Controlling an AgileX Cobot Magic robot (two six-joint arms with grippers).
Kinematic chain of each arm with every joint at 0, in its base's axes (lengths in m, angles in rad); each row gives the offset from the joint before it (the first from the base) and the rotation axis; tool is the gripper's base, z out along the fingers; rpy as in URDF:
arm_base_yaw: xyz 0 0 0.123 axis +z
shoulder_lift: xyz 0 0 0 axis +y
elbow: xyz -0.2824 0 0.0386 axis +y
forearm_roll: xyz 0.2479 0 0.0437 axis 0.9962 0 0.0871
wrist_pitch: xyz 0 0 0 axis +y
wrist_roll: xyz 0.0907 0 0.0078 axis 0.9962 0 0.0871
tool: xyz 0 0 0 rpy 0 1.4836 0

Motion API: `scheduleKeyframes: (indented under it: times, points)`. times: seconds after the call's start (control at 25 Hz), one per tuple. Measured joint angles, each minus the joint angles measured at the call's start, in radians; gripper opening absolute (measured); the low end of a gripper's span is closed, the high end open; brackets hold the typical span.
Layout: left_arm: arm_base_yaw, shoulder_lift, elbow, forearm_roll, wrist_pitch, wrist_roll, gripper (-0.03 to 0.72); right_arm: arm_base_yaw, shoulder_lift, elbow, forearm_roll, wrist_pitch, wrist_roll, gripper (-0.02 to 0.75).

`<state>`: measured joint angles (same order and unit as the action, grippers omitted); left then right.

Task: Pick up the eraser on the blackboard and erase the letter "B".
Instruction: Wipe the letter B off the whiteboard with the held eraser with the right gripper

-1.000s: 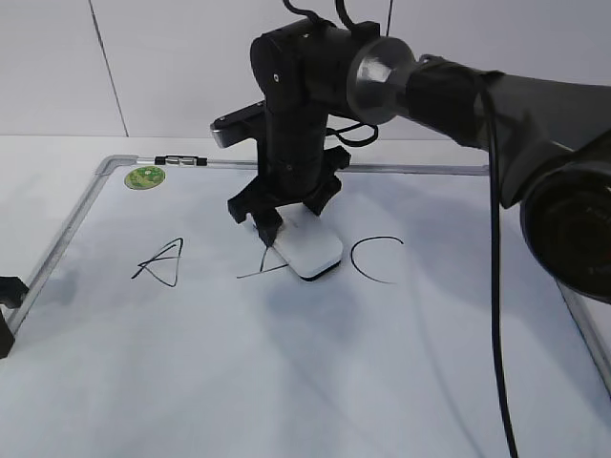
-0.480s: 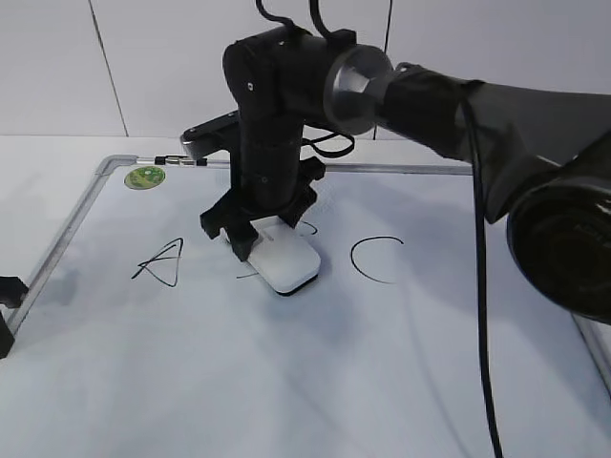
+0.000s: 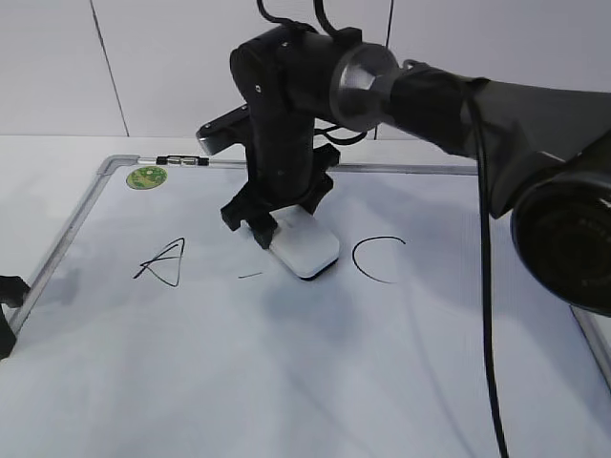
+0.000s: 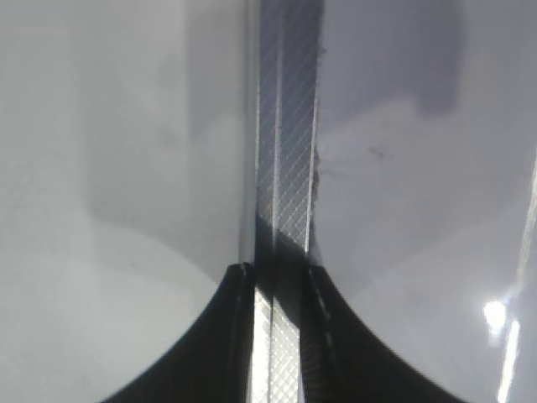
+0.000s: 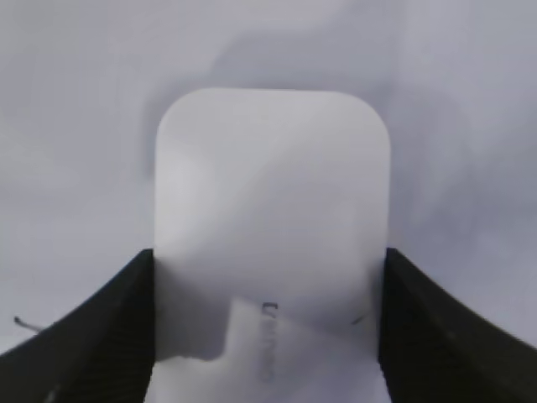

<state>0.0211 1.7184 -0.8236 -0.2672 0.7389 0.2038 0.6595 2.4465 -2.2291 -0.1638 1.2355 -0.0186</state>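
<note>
Now, from left to right on the blackboard [image 3: 86, 215], the black "A" [image 3: 162, 262], a short leftover stroke of the letter "B" [image 3: 250, 275], then the right gripper [image 3: 277, 229] clamped on the eraser [image 3: 304, 248] flat on the board, then the "C" [image 3: 377, 260]; the left gripper's state cannot be told

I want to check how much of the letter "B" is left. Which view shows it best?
The exterior view: only a short stroke of the letter "B" shows, left of the eraser held by the right gripper. The right wrist view catches just a faint mark at its left edge; the left wrist view shows none.
</note>
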Motion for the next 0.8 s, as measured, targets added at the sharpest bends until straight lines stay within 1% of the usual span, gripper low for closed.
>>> scheduleKeyframes:
  times: [0.32, 0.52, 0.64, 0.8]
  points:
    - [0.0, 0.0, 0.0, -0.002, 0.0, 0.0, 0.091, -0.051, 0.0, 0.0, -0.022, -0.002, 0.007, 0.543]
    - [0.0, 0.0, 0.0, -0.003, 0.002, 0.0, 0.091, -0.056, 0.0, -0.002, -0.022, -0.002, 0.019, 0.543]
    - [0.0, 0.0, 0.0, -0.003, 0.002, 0.0, 0.091, -0.062, 0.0, -0.002, 0.006, -0.002, 0.019, 0.543]
    - [0.0, 0.0, 0.0, -0.003, 0.002, 0.0, 0.091, -0.074, 0.0, -0.002, 0.089, -0.002, 0.019, 0.543]
